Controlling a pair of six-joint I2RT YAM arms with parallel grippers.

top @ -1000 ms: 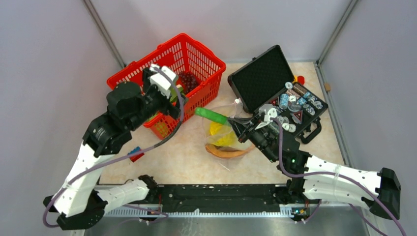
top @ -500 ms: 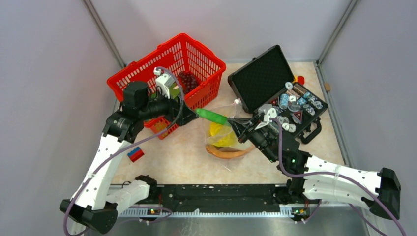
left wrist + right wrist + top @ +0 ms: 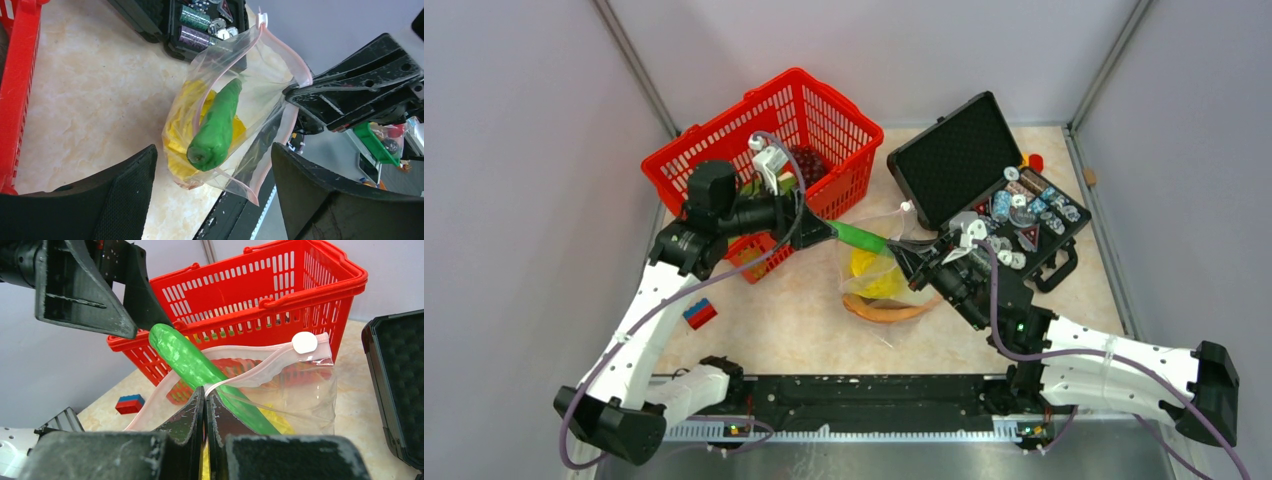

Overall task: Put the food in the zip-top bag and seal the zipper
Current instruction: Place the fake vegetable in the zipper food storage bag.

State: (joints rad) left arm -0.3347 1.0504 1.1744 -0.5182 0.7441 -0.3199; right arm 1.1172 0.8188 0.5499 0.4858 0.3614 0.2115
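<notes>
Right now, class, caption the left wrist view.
Green pod pokes from the zip-top bag; right jaws pinch its pink zipper.

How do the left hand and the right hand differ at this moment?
The left hand is open, its fingers spread wide; the right hand is shut. The left hand holds nothing: the green pod lies apart from its fingers, partly inside the zip-top bag. The right hand pinches the zipper strip, holding the mouth open. Both point at the bag's mouth.
</notes>
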